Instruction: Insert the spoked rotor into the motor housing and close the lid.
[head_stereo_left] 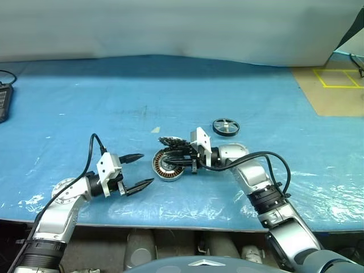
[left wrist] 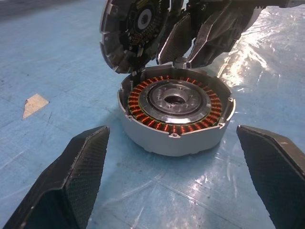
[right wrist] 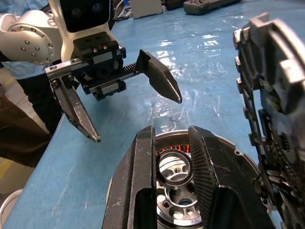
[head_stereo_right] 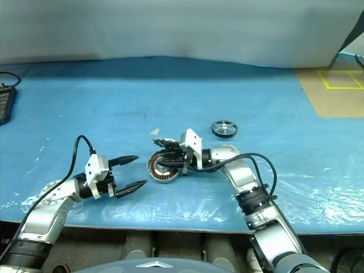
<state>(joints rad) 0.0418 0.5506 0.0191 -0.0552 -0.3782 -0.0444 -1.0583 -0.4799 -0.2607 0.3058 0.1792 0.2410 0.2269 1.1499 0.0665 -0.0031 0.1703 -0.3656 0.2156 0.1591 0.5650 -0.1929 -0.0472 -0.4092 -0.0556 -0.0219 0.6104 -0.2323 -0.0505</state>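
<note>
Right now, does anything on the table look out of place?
Yes: the lid stands tilted on edge at the motor housing's rim, not flat, and the spoked rotor lies apart on the table.

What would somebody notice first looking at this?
The shiny motor housing with its copper ring, in the middle of the blue table. A toothed lid is tilted over its rim beside the right end effector, and the left end effector sits wide open nearby.
</note>
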